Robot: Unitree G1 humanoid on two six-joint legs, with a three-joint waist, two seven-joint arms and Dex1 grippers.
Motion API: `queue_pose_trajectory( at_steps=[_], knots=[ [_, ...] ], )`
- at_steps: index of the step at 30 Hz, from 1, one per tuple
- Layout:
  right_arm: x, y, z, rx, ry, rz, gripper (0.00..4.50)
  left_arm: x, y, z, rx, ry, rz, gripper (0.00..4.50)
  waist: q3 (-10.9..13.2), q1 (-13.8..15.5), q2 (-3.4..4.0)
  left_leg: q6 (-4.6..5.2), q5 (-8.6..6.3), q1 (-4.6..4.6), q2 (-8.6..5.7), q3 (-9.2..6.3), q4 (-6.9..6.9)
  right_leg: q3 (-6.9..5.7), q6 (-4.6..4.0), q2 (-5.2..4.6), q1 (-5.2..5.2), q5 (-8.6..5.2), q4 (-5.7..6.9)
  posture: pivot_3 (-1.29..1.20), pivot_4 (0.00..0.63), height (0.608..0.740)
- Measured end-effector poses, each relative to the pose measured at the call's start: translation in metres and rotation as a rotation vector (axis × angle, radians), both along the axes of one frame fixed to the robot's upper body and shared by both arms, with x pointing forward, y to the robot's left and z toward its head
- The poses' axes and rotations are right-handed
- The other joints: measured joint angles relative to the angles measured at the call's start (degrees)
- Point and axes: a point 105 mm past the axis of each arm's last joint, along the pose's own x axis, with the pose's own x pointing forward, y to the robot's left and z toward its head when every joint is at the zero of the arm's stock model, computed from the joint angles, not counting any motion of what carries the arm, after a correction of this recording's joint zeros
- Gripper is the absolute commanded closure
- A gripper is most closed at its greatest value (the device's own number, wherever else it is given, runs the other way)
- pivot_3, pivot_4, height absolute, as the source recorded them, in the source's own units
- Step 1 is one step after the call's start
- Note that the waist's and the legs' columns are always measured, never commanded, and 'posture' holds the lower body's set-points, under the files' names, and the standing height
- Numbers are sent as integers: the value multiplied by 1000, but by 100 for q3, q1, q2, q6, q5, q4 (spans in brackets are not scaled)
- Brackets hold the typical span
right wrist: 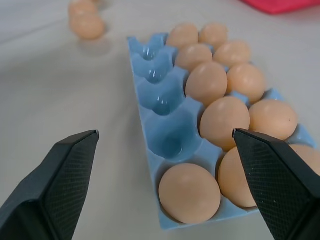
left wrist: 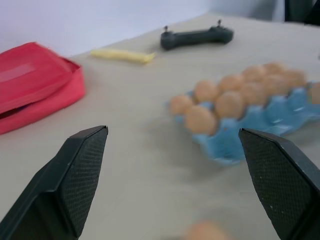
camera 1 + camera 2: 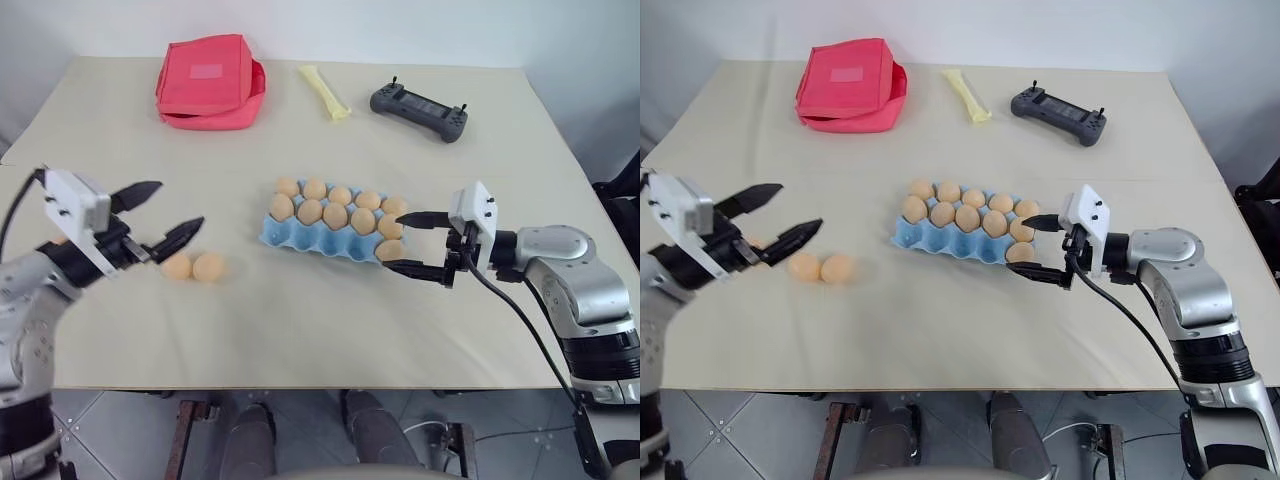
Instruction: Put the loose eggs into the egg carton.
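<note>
Broad bench with a pale beige top, matte and evenly lit, only soft faint shadows. Plain white wall close behind the far edge. Below the near edge, light grey tiled floor with thin darker joints, and dark metal bench legs with rusty patches. At the far right, part of something dark beside the bench, too cut off to tell.

arms: silver/grey | wrist cams: white | fingers: blk, textured | cables: blk
</note>
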Motion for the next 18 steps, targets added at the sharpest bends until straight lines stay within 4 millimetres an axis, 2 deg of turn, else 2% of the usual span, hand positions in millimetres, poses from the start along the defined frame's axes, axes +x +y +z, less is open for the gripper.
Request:
queue_pose_trajectory(
  at_steps=[3, 10, 18],
  knots=[
    [-2, 4, 2, 16, 5, 34, 0, -4, -6, -3, -29, 9, 90, 31, 0, 2, 0, 1, 1, 4, -1, -2, 12, 0, 1, 0, 4, 1, 12, 0, 150, 740],
    [-19, 15, 0, 39, 61, 205, 0, -9, -13, -28, -69, 127, 268, 31, 1, -8, -1, 1, 1, 19, -3, -11, 25, 0, -5, 4, 39, -2, -17, 0, 150, 740],
    [-21, 23, -1, 52, 57, 239, 0, -6, -16, -60, -82, 312, 409, 31, 1, -13, -1, 1, 1, 22, -4, -16, 30, 0, -19, 4, 53, -9, -35, 0, 150, 740]
  ],
)
